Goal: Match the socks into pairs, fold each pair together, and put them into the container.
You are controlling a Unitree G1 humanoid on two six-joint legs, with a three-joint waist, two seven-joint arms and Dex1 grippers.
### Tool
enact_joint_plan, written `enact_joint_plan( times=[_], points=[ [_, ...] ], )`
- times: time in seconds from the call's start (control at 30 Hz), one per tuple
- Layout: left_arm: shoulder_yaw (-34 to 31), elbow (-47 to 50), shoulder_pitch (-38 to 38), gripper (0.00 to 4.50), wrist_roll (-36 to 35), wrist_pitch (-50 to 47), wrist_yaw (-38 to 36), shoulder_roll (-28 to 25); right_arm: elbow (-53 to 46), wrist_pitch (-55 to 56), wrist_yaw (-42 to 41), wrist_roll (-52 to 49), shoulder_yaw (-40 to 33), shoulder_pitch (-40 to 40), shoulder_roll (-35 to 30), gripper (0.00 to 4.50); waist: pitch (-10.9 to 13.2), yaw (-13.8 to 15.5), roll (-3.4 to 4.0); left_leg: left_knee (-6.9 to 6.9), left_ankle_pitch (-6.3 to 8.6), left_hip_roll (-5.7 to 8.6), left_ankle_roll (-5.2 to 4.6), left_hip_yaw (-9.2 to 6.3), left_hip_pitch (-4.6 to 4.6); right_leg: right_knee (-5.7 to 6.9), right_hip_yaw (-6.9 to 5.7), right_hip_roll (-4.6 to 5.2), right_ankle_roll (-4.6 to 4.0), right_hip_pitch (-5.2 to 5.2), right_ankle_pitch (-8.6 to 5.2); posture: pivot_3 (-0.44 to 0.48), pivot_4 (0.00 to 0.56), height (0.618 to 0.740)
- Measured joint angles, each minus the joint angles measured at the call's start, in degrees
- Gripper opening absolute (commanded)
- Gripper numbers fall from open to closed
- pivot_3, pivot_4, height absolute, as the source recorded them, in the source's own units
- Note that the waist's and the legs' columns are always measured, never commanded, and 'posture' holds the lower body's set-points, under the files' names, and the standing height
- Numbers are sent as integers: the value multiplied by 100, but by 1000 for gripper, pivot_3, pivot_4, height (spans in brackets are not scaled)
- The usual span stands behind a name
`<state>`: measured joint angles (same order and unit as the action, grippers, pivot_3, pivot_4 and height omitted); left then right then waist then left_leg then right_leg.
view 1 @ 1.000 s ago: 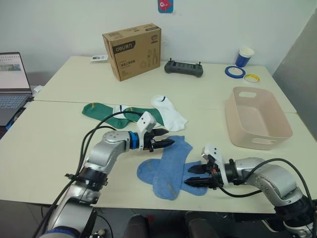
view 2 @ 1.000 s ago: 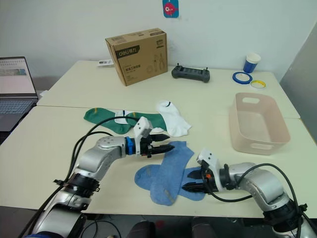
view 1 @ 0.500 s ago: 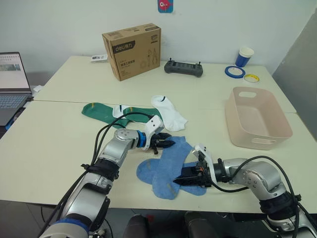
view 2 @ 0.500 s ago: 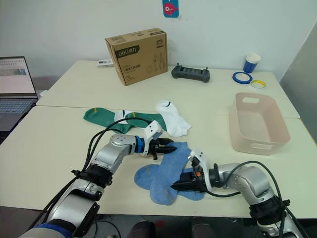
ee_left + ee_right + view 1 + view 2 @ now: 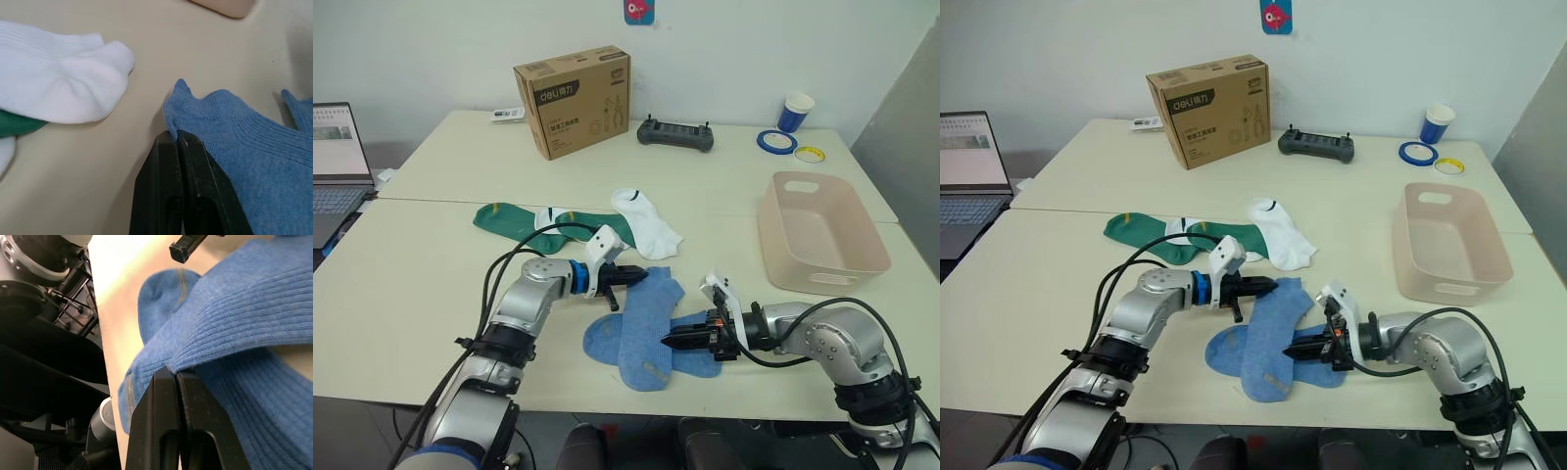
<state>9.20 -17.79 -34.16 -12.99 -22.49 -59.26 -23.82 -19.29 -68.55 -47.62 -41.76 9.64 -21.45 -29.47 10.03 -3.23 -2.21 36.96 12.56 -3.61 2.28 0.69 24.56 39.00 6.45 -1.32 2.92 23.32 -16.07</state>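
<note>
Both pincers shifted since earlier frame: left pincer (image 5: 638, 276) clenched on blue sock (image 5: 646, 318) cuff, right pincer (image 5: 674, 342) clenched on its edge, lower centre. Advice: lift together, fold evenly.

Left gripper (image 5: 637, 275) pinched closed, right gripper (image 5: 672, 342) pinched closed, arms converging

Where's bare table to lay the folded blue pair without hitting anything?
Bare table lies between the white sock and the container. It's crowded where the green socks and the blue socks lie, by both grippers.
</note>
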Motion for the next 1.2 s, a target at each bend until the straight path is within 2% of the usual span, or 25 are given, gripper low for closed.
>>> enact_joint_plan(
  times=[0.3, 0.5, 0.63, 0.77, 0.9, 1.0, 1.2],
  points=[
    [-181, 898, 400, 0, -221, -515, 231, -61, -63, -66, 15, -37, 9, -22, -158, 23, 0, 2, 0, 2, -1, 1, 0, -8, 2, 0, -6, 1, 0, -3, 0, 0, 150, 740],
    [-847, 2617, 1083, 0, -924, -1560, 772, -222, 93, 195, -528, 30, -34, -439, -1139, 23, 0, -4, 2, 1, 0, 0, 0, -8, 2, -2, -9, 5, 0, -4, -1, 0, 150, 740],
    [-910, 3561, 1664, 0, -1134, -2022, 1149, -375, 640, 619, -1178, 254, 122, -930, -1564, 23, 0, -11, 2, 0, 0, 0, 0, -11, -4, -2, -12, 4, 0, -6, -1, 0, 150, 740],
    [-966, 3778, 2161, 0, -1126, -2062, 1733, -153, 1290, 1125, -1671, 688, 579, -1272, -1560, 23, 0, -5, 2, 2, -1, 1, 0, -12, -7, -1, -13, 4, -1, -10, 0, 0, 150, 740],
    [-971, 3740, 2298, 0, -1022, -1743, 2155, 52, 1791, 1458, -1726, 1069, 896, -1391, -1139, 23, 0, 2, 1, 5, -1, 2, 0, -11, -7, 0, -13, 5, -8, -10, 4, 0, 150, 740],
    [-963, 3499, 2366, 0, -833, -1391, 2251, 31, 1858, 1594, -1710, 1217, 1017, -1383, -897, 635, 1, 12, 2, 3, -1, 2, 0, -12, -6, 0, -13, 5, -24, -8, 13, 0, 150, 740],
    [-963, 3274, 2430, 0, -749, -1189, 2151, -180, 1770, 1685, -1349, 1350, 560, -1123, -927, 2633, 1, 32, 2, 3, -1, 3, 0, -12, -1, -3, -18, 8, -26, -8, 13, 0, 150, 740]
  ],
)
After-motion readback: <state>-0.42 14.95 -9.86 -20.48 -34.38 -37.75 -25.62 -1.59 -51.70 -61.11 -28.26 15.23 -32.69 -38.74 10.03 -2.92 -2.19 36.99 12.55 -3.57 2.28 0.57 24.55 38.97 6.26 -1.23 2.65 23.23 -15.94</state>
